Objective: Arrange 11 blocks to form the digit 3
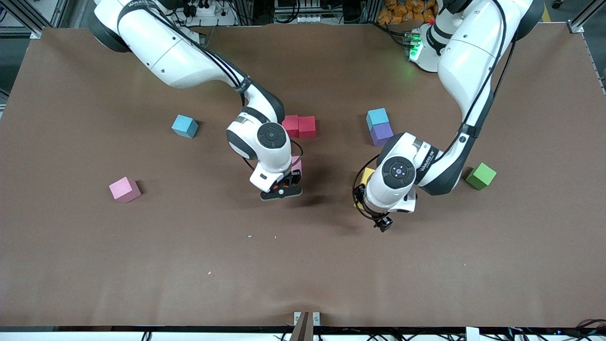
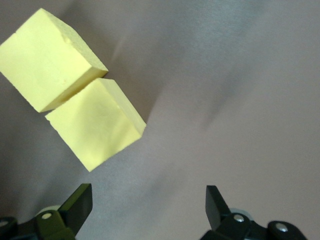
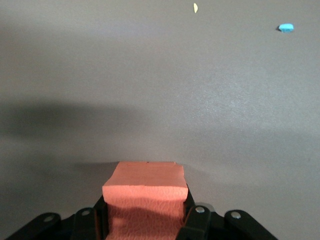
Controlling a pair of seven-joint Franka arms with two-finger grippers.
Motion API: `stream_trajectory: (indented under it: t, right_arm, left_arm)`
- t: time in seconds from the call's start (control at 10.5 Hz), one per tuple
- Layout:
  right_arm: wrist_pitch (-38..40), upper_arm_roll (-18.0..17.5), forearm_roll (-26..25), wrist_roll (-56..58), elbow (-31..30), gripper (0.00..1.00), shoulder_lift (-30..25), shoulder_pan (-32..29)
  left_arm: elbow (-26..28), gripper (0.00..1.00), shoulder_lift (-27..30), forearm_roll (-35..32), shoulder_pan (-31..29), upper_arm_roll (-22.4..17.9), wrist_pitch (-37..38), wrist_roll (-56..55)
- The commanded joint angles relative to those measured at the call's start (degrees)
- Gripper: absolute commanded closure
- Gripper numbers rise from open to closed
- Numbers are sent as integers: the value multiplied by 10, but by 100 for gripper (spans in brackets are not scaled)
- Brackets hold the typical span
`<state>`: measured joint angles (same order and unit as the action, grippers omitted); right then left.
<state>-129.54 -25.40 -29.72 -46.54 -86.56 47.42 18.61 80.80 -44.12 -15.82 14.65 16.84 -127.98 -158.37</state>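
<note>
My right gripper (image 1: 282, 190) hangs over the middle of the table, shut on an orange block (image 3: 145, 192). A pink block (image 1: 297, 164) lies partly hidden under that wrist. Two red blocks (image 1: 299, 126) sit side by side farther from the front camera. Another pink block (image 1: 125, 189) lies toward the right arm's end. A purple block (image 1: 381, 134) touches a light-blue cube (image 1: 377, 117). My left gripper (image 2: 147, 202) is open over bare table beside two touching yellow blocks (image 2: 75, 92). In the front view its wrist hides most of the yellow blocks (image 1: 367, 175).
A second light-blue cube (image 1: 184, 126) lies toward the right arm's end. A green cube (image 1: 481, 176) lies toward the left arm's end. Small foam crumbs (image 1: 249, 235) dot the brown tabletop (image 1: 303, 274) nearer the front camera.
</note>
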Motion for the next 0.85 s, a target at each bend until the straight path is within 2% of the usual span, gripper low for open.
stream_trajectory:
  t: [0.0, 0.38, 0.57, 0.76]
  right_arm:
    - [12, -12, -16, -25, -38, 100, 6, -15]
    - [12, -19, -15, -32, -45, 100, 6, -16]
    - [12, -20, -15, -32, -47, 100, 7, -16]
    - [13, -26, -15, -33, -47, 100, 7, -16]
  left_arm:
    - [-6, 0, 11, -73, 7, 3, -18, -21]
    - [-13, 0, 11, -70, 10, 10, -24, 150]
    - [-13, 0, 10, -65, -1, 30, -25, 294]
    - [-14, 0, 11, -30, -10, 30, -24, 422]
